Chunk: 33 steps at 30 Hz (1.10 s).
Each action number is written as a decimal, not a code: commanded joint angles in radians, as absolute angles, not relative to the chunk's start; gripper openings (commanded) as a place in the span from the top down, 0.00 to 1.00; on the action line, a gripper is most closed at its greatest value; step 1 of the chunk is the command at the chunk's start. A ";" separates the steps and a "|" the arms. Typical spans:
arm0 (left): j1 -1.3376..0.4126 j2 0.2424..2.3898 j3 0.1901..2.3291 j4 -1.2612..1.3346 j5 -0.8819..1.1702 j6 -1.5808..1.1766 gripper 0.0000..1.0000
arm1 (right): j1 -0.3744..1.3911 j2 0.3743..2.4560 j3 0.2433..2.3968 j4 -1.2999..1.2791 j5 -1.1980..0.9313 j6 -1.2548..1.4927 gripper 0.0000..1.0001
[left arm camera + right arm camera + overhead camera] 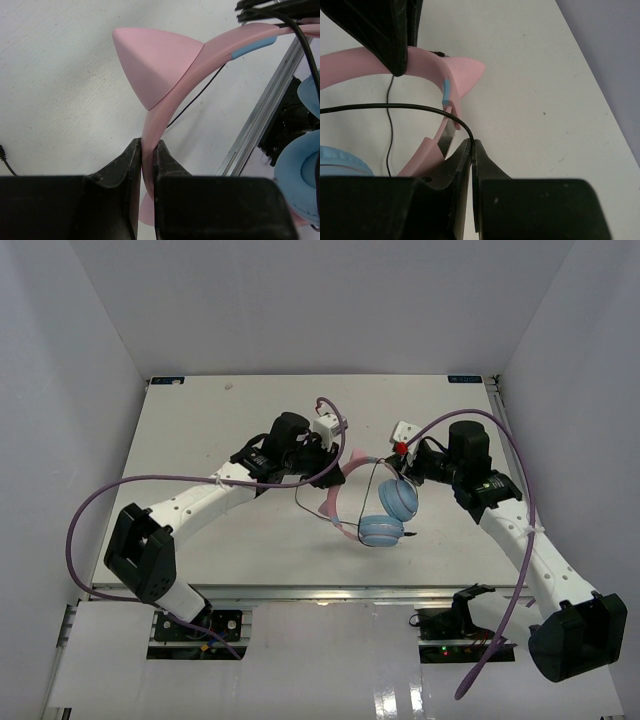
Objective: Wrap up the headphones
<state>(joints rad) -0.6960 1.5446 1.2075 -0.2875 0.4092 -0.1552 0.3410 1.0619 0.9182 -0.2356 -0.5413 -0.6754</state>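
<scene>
The headphones are held up between my two grippers over the middle of the table. Their two light-blue ear cups [398,500] hang toward the front. My left gripper [340,464] is shut on the pink headband [165,100], just below its pink cat ear [155,65]. My right gripper [398,466] is shut on the thin black cable [395,106], which arcs left from its fingertips [465,150]. The right wrist view also shows the headband [350,65] and the left gripper's finger [395,30] on it. An ear cup [300,175] shows at the right of the left wrist view.
The white table [200,430] is boxed in by white walls at the left, back and right. A metal rail [260,115] runs along its front edge. Thick purple arm cables [100,500] loop beside both arms. More thin cable [300,502] hangs below the left gripper.
</scene>
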 commanded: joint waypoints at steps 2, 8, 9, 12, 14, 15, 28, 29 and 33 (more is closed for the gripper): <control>-0.699 1.454 1.311 -0.286 0.430 -0.236 1.00 | 0.309 1.097 0.897 -0.156 -0.782 -0.568 0.92; -0.699 1.433 1.345 -0.310 0.376 -0.314 1.00 | 0.300 1.150 0.917 -0.115 -0.936 -0.459 0.91; -0.699 1.428 1.348 -0.311 0.366 -0.326 1.00 | 0.299 1.155 0.917 -0.103 -0.954 -0.440 0.91; -0.699 1.418 1.358 -0.322 0.340 -0.347 1.00 | 0.296 1.172 0.916 -0.071 -1.013 -0.387 0.87; -0.699 1.423 1.387 -0.353 0.328 -0.351 1.00 | 0.293 1.179 0.913 -0.050 -1.034 -0.357 0.82; -0.699 1.429 1.406 -0.364 0.319 -0.349 1.00 | 0.293 1.178 0.910 -0.038 -1.044 -0.350 0.78; -0.699 1.465 1.549 -0.440 0.285 -0.393 1.00 | 0.288 1.206 0.847 0.145 -1.167 -0.199 0.46; -0.699 1.465 1.556 -0.441 0.274 -0.396 1.00 | 0.288 1.208 0.843 0.147 -1.173 -0.201 0.45; -0.699 1.457 1.593 -0.448 0.222 -0.430 1.00 | 0.273 1.216 0.819 0.185 -1.285 -0.211 0.40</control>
